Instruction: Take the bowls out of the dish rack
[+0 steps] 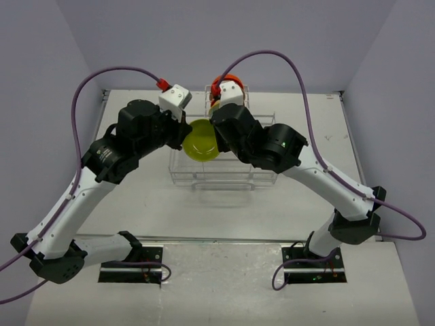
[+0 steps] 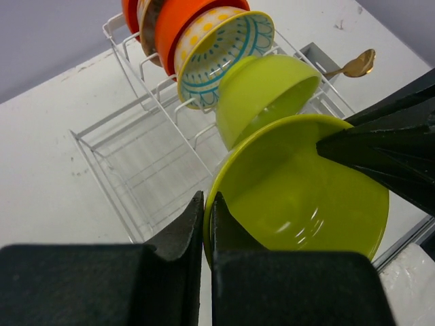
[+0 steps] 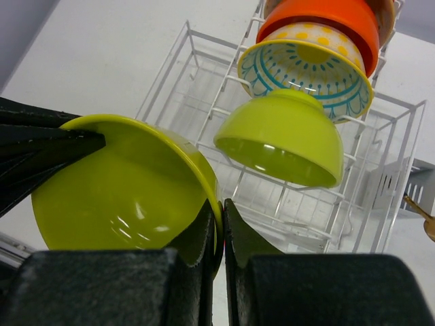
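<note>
A lime-green bowl (image 1: 202, 140) (image 2: 299, 197) (image 3: 122, 197) hangs over the white wire dish rack (image 1: 224, 178), held by both arms. My left gripper (image 1: 185, 136) (image 2: 206, 200) is shut on its left rim. My right gripper (image 1: 217, 139) (image 3: 221, 207) is shut on the opposite rim. Behind it, in the rack's slotted section (image 2: 163, 95) (image 3: 224, 95), stand a second lime-green bowl (image 2: 262, 88) (image 3: 285, 136), a cream patterned bowl (image 2: 224, 51) (image 3: 306, 71) and orange-red bowls (image 2: 183, 20) (image 3: 326, 17).
A grey cutlery cup (image 2: 319, 58) (image 3: 401, 187) on the rack's side holds a gold spoon (image 2: 357, 64). The rack's low flat section (image 2: 136, 156) lies beneath the held bowl. Purple cables arc above both arms.
</note>
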Controlling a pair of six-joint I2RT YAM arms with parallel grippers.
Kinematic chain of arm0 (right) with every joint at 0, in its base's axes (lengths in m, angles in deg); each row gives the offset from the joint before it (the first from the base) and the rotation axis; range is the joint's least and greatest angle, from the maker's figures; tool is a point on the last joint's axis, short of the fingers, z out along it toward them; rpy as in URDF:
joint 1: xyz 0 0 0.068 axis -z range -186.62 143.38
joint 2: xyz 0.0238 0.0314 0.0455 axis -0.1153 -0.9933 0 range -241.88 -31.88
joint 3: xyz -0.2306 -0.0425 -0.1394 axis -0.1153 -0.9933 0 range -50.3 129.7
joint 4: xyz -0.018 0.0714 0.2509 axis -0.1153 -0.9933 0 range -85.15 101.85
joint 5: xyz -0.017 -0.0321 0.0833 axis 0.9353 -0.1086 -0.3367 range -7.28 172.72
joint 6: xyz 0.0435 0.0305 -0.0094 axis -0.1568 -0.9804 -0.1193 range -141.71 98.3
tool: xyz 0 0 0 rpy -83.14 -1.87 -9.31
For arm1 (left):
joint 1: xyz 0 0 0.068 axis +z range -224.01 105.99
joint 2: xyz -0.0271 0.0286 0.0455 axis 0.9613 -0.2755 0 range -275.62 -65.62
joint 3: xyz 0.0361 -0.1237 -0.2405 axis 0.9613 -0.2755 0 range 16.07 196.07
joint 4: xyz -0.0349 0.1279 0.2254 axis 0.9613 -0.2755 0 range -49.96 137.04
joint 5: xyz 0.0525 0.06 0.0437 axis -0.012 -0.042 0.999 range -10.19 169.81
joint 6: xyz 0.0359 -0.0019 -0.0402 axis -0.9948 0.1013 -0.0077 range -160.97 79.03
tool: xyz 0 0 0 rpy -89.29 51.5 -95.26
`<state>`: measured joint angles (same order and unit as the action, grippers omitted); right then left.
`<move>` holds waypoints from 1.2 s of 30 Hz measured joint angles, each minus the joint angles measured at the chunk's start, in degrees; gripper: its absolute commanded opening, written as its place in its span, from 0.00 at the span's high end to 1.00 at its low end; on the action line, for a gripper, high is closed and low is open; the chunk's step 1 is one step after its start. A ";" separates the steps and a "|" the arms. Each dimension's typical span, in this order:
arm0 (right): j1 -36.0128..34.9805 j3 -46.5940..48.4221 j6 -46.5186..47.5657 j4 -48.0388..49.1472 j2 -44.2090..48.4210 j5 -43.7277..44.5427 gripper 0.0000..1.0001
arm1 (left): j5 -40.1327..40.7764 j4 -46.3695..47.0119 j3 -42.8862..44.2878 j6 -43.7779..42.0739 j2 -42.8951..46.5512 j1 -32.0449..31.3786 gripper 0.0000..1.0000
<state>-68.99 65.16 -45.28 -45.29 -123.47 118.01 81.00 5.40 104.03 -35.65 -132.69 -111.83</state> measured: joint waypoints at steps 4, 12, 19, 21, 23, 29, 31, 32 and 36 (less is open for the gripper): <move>-0.09 -0.68 0.04 2.64 0.15 -0.50 0.94 | 4.37 0.00 0.00 1.36 0.68 -0.63 1.00; -0.98 -7.30 0.15 11.08 6.34 -3.58 0.09 | 18.29 0.39 -1.18 7.87 5.64 -0.07 1.00; -0.46 -13.62 1.09 14.32 15.67 -2.51 0.01 | 33.35 -1.14 -1.25 19.69 4.13 9.62 1.00; 0.09 -16.59 2.75 14.95 18.84 -2.29 0.01 | 29.73 1.01 -2.91 22.29 1.57 20.70 1.00; 0.52 -20.13 5.49 16.41 22.01 -2.32 0.01 | 26.58 3.98 -7.06 24.98 -1.75 29.81 1.00; 0.72 -31.69 14.88 19.47 29.94 -1.36 0.01 | 18.29 8.50 -19.89 32.00 -10.14 40.50 1.00; 0.74 -34.27 16.68 19.71 31.41 -1.25 0.01 | 16.13 10.58 -23.80 33.83 -10.88 42.25 1.00; 0.83 -35.56 17.35 20.00 32.09 -1.31 0.01 | 15.32 12.02 -25.49 34.67 -11.15 43.04 1.00; 0.83 -38.99 20.15 21.33 33.70 -2.10 0.01 | 11.82 17.99 -29.92 37.29 -13.99 44.96 1.00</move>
<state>-68.16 26.17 -25.13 -23.96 -89.77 115.91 92.83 23.38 74.11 1.64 -146.68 -66.87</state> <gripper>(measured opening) 0.987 0.022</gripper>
